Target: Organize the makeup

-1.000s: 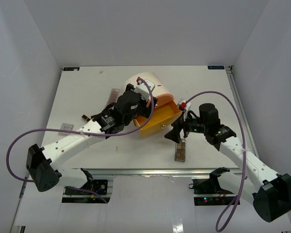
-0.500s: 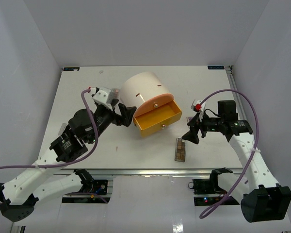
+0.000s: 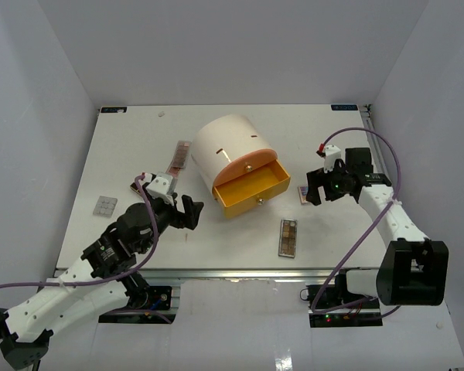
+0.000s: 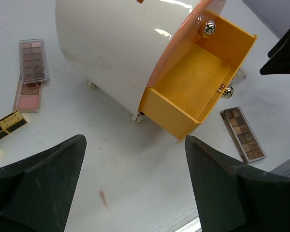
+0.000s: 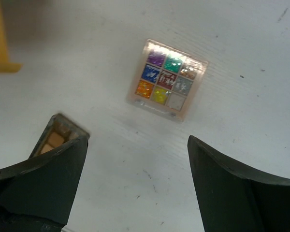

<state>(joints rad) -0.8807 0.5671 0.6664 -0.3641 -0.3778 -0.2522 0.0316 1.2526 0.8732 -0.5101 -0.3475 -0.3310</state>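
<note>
On counter [image 3: 124,139]: five palettes. Overlapping pair [image 3: 179,157] beside cylinder [image 3: 228,143], grey palette [image 3: 104,204] near left edge, brown palette [image 3: 288,237] near front edge, multicoloured palette [image 5: 166,79] by right gripper [image 3: 309,189]. Right gripper and left gripper [image 3: 192,212] spread wide, empty.

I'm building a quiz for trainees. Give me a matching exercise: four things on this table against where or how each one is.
Things: 1 yellow drawer; 2 long brown palette; 3 square multicoloured palette; 4 gold-and-black bar.
States: a left of the cream cylinder; b pulled out, empty; c by the right gripper; d in front of the drawer.
Pairs: 1-b; 2-d; 3-c; 4-a.
</note>
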